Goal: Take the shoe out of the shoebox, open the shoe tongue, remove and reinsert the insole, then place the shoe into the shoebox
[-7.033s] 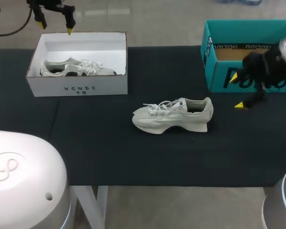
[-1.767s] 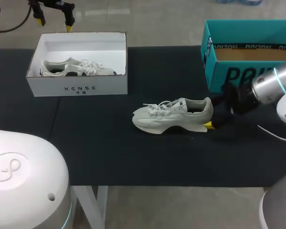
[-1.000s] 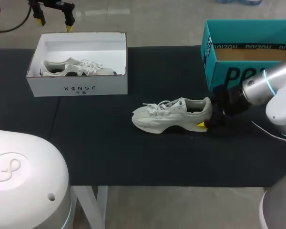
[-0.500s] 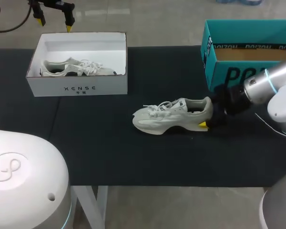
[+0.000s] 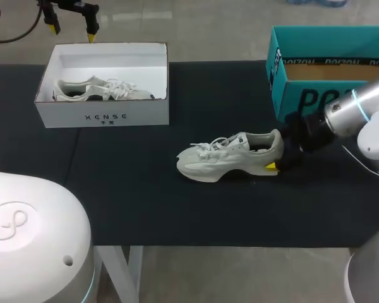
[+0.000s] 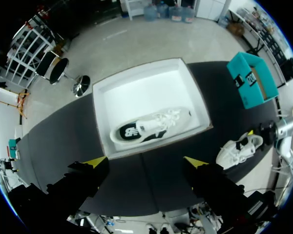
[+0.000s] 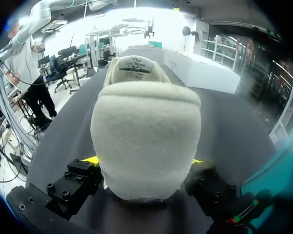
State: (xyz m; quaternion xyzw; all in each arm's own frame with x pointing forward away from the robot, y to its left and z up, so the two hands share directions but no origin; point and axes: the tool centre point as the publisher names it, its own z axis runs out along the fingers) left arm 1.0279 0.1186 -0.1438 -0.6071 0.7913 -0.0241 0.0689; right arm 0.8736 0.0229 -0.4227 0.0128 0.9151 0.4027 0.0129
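Two pale shoes in view; loose shoe [image 5: 230, 156] lies on its sole mid black table [image 5: 177, 208], toe toward the left arm's side, heel toward the right arm's; boxed shoe [image 5: 101, 90] lies on its sole inside the open white shoebox [image 5: 101, 117] at the far left of the table. Right gripper [image 5: 276, 161] is at the loose shoe's heel; right wrist view shows that heel filling the gap, one yellow tip pressed on each side, so it's clamped on the loose shoe; only one tip shows from the head view, low at the sole. Left gripper [image 5: 72, 33] hangs above the shoebox's far edge, fingers wide apart, nothing between them; its wrist view looks straight down on shoebox and boxed shoe. Teal box [image 5: 328, 104] stands open at the far right, just behind the right arm.
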